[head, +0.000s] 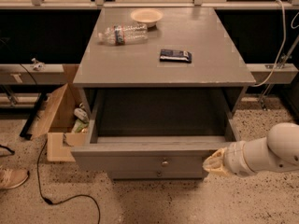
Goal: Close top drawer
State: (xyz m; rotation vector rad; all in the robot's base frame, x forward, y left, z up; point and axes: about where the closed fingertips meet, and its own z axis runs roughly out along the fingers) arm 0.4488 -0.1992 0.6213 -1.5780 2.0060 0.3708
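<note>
The top drawer (140,157) of the grey cabinet is pulled far out and shows an empty inside. Its flat front panel has a small round metal knob (164,162) at centre. A lower drawer knob (159,174) shows just beneath. My gripper (211,163) comes in from the right on a white arm and sits at the right end of the drawer's front panel, touching or nearly touching it.
On the cabinet top (205,64) lie a plastic bottle (122,33), a shallow bowl (146,16) and a dark flat packet (175,55). An open cardboard box (58,120) with items stands left of the cabinet. A black cable (60,200) and a shoe (11,177) are on the floor.
</note>
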